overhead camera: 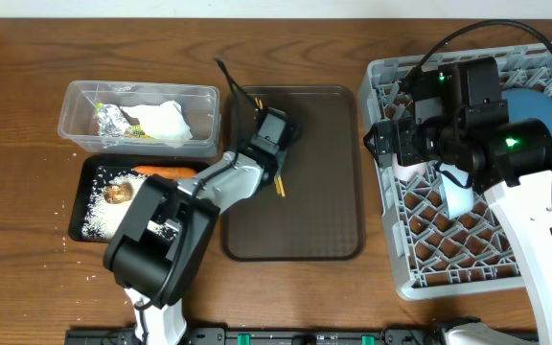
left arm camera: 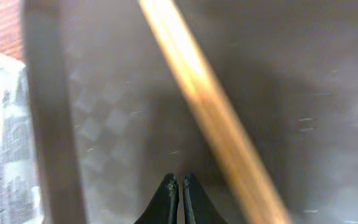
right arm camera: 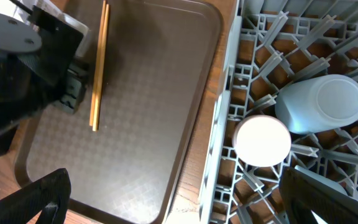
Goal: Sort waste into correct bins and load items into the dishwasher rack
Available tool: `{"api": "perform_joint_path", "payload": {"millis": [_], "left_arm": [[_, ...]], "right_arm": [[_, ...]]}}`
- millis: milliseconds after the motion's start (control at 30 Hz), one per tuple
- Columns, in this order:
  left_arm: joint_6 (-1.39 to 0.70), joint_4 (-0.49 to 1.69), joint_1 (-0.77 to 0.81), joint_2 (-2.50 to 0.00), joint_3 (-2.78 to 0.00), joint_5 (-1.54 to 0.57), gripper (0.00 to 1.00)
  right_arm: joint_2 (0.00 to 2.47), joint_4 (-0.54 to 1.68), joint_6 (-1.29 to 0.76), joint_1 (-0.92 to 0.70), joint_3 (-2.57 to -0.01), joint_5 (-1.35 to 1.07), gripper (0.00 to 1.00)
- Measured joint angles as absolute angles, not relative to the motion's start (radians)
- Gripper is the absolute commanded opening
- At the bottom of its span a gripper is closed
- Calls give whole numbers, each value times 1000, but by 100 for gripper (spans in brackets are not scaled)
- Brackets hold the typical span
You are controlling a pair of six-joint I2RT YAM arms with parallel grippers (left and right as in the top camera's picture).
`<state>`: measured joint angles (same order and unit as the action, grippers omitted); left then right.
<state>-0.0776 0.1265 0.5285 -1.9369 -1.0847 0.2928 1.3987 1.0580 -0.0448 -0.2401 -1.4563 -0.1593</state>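
The wooden chopsticks [overhead camera: 279, 182] lie on the brown serving tray [overhead camera: 305, 220]. My left gripper [overhead camera: 278, 144] is low over them. In the left wrist view my left gripper [left arm camera: 180, 182] is shut with nothing between its fingertips, and the blurred chopsticks [left arm camera: 210, 106] run just to its right. My right gripper [right arm camera: 185, 199] is wide open over the left edge of the grey dishwasher rack [right arm camera: 260, 37]. An upturned pale cup [right arm camera: 263, 140] and a light blue cup [right arm camera: 325, 102] stand in the rack. A dark-blue plate [overhead camera: 535, 105] stands at the rack's back.
At the left a clear tub [overhead camera: 195, 101] holds white tissue [overhead camera: 166, 123], foil [overhead camera: 111, 120] and a packet. In front of it a black tray [overhead camera: 89, 187] holds rice [overhead camera: 103, 216], a carrot [overhead camera: 166, 172] and a brown lump [overhead camera: 116, 193]. Rice grains are scattered on the wooden table.
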Motion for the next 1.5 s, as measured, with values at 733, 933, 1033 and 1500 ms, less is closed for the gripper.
{"api": "perform_joint_path", "payload": {"millis": [733,933,1033,1500], "left_arm": [[-77,136,592,-1665,-1072,434,7],[-103,137,549,-1316,-1072,446,32],[-131,161,495,-1192,-1074,452,54],[-215,453,387,-1011,-1075,443,92]], "right_arm": [[1399,977,-45,-241,-1456,-194,99],[1409,879,-45,-318,-1457,-205,99],[1443,809,-48,-372,-1457,-209,99],[1820,472,-208,-606,-1458,112,97]]}}
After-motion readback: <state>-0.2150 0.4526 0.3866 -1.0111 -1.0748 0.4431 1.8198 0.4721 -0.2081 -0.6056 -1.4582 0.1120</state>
